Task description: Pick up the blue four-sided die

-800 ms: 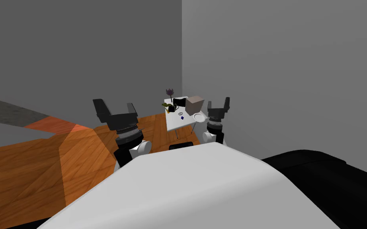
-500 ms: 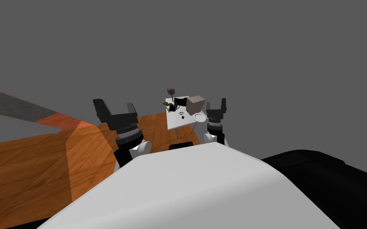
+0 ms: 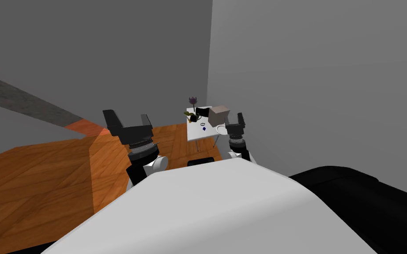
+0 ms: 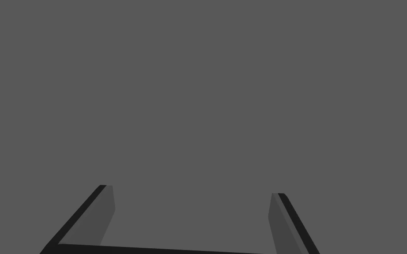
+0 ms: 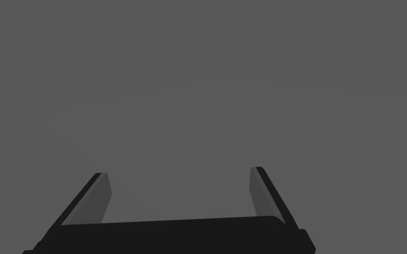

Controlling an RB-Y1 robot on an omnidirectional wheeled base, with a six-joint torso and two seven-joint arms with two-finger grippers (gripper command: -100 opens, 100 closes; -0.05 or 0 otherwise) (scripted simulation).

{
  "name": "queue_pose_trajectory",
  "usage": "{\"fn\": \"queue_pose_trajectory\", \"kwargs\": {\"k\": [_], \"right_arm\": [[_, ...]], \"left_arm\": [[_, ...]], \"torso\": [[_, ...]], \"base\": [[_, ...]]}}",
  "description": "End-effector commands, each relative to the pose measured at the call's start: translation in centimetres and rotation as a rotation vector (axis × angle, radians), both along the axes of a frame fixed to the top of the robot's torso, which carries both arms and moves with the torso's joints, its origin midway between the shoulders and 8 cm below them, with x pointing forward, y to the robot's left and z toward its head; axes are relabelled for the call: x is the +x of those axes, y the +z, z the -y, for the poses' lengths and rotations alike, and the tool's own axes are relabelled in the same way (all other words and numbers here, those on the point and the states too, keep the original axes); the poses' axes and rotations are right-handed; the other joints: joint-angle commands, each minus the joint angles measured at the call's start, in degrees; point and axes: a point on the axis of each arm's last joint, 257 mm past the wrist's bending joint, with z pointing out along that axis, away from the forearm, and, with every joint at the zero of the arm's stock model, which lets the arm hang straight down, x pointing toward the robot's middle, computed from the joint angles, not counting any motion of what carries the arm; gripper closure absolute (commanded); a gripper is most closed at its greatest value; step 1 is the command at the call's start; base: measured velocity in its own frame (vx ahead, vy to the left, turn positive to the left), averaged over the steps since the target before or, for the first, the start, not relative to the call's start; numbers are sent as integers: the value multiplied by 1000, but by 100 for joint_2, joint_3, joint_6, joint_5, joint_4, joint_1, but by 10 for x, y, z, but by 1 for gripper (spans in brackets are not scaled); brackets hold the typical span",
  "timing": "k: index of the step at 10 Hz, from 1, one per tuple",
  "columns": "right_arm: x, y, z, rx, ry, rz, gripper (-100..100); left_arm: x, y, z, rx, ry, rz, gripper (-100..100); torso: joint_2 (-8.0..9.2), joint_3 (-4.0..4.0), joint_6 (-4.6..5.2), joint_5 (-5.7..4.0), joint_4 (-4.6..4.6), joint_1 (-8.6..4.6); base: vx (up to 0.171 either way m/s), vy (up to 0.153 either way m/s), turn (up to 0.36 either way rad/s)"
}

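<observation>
Left end effector [image 3: 129,120], at 10 o'clock of the chest: fingers parted, empty. One white desk [image 3: 197,134] stands well ahead at 12 o'clock. It carries one purple flower [image 3: 192,100], one potted plant [image 3: 191,116], one blue die [image 3: 204,129] near its middle at 8 o'clock from one beige box [image 3: 219,115], and one white plate [image 3: 220,129]. Right end effector [image 3: 235,119]: likewise parted, empty. The die is probably light and rigid, and its sloping faces may slip. Pinch it low, across opposite edges.
</observation>
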Motion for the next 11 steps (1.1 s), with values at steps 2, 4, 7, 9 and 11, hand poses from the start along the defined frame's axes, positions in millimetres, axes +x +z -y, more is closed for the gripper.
{"fn": "queue_pose_trajectory", "kwargs": {"k": [2,4,7,9,11], "right_arm": [[-4,-31,-24,-75,62,-81,-100],[-5,-47,-33,-108,85,-120,-100],[-13,-108,-52,-212,147,-257,-100],[-19,-135,-57,-268,176,-314,-100],[-26,-163,-60,-326,203,-374,-100]], "left_arm": [[0,0,0,0,0,0,0],[0,0,0,0,0,0,0],[0,0,0,0,0,0,0],[0,0,0,0,0,0,0],[0,0,0,0,0,0,0]], "torso": [[4,2,1,1,1,4],[0,0,1,2,0,12],[-15,-8,2,4,-3,20],[-18,-10,3,6,-3,24],[-23,-13,2,7,-5,35]], "base": [[-82,0,157],[-58,16,111],[-35,44,134],[-20,56,64],[-21,75,76]]}}
